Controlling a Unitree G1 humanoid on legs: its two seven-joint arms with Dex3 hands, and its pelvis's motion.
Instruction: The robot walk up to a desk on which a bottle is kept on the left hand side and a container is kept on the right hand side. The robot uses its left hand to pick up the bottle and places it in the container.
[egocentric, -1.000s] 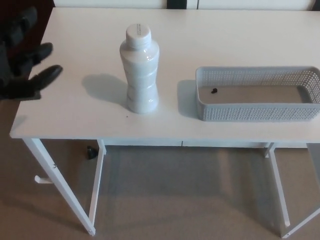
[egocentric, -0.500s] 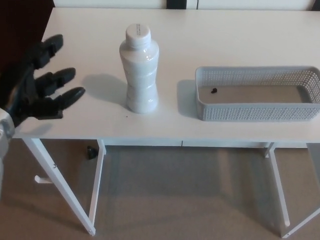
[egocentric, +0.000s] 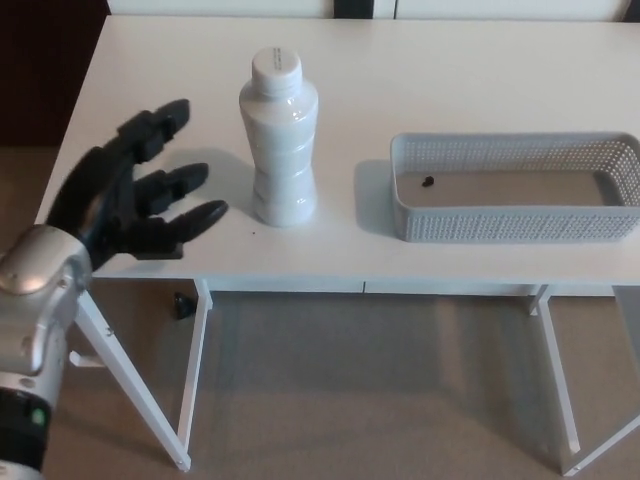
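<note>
A white plastic bottle with a white cap stands upright on the white desk, left of centre. My left hand is open, fingers spread and pointing right, a short way left of the bottle and not touching it. Its silver forearm comes in from the lower left. A grey perforated container sits on the right side of the desk, holding only a small dark speck. My right hand does not show.
The desk's front edge runs across the middle of the picture, with white legs below it over grey carpet. A small dark object lies on the floor under the desk.
My left hand has moved right and down from the desk's left edge toward the bottle, staying open. Bottle and container have not moved.
</note>
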